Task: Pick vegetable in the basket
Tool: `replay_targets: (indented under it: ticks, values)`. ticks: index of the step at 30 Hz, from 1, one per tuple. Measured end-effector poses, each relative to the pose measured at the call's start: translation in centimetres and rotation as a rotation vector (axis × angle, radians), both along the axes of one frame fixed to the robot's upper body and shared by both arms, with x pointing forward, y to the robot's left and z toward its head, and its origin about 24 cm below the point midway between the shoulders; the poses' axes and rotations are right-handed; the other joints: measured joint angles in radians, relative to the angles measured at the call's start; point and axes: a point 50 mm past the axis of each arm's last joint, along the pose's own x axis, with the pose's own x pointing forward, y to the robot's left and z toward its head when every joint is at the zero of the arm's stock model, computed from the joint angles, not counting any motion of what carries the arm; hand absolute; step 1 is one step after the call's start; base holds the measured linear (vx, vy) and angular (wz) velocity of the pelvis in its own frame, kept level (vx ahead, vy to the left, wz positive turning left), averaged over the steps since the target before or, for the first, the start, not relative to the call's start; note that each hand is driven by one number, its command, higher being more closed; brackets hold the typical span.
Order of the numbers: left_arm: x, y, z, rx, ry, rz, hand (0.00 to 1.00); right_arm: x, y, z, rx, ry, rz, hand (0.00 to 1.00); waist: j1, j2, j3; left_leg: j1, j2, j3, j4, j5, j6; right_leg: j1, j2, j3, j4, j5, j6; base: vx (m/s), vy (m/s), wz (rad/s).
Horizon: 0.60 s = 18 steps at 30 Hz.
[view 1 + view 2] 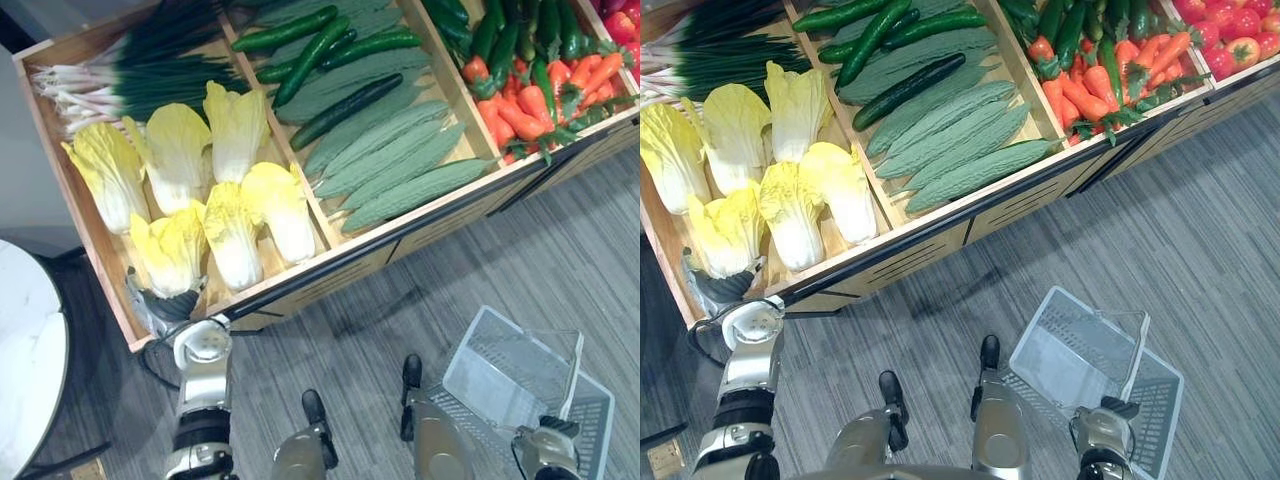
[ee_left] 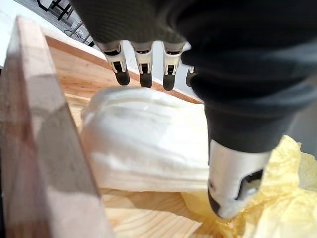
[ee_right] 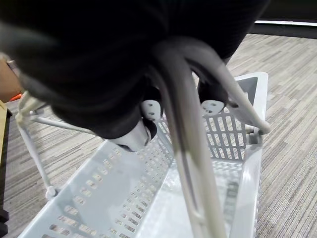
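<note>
At the near-left corner of the wooden bin (image 2: 29, 148), reaching over a cabbage (image 2: 148, 144) with left hand (image 2: 223, 59), fingers (image 2: 143, 69) straight, gripping nothing yet. Off right, hanging onto the basket (image 1: 505, 365) handle (image 3: 193, 148) with right hand (image 3: 99, 74), fingers (image 3: 148, 110) curled round it. Probably needs lowering and closing next.

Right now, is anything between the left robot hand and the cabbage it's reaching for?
Nothing visible. The left robot hand is open right over the cabbage, at its white stem. The crate wall runs beside it, not between. The right robot hand grips the basket by its handle.
</note>
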Motion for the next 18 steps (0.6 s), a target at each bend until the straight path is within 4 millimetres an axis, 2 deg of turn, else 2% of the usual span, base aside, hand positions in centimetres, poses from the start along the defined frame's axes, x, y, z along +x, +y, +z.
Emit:
replay_targets:
  ticks: [4,7,8,18]
  values:
    - [0.6,0.5,-0.3,0.004,0.046,0.008,0.0,0.9,0.1,0.3,-0.003,-0.024,0.007,1.0,-0.003,-0.007,0.032,-0.005,0.001,0.001,0.001,0.0,0.0,-0.006,0.001,0.0,0.001,0.0,0.0,0.0,0.0,0.0]
    - [0.7,1.7,-0.3,0.034,0.085,0.027,0.0,1.1,0.0,0.5,-0.004,-0.039,0.003,1.0,-0.004,-0.005,0.04,-0.013,0.001,0.003,0.001,0.0,0.0,-0.017,0.002,0.002,0.001,0.0,0.0,0.02,-0.01,-0.02]
    - [0.8,2.3,-0.3,0.045,0.103,0.035,1.0,1.1,0.0,0.5,-0.004,-0.042,0.003,1.0,-0.003,-0.005,0.043,-0.013,0.002,0.003,0.001,0.0,0.0,-0.017,0.003,0.002,0.0,0.0,-0.001,0.0,0.0,0.0]
    - [0.8,5.3,-0.3,0.166,0.246,0.063,1.0,1.5,-0.2,0.8,-0.012,-0.064,0.003,1.0,0.001,0.002,0.054,-0.014,0.012,0.039,0.015,-0.011,-0.014,-0.032,0.018,0.032,-0.016,0.012,-0.011,-0.02,-0.016,-0.11]
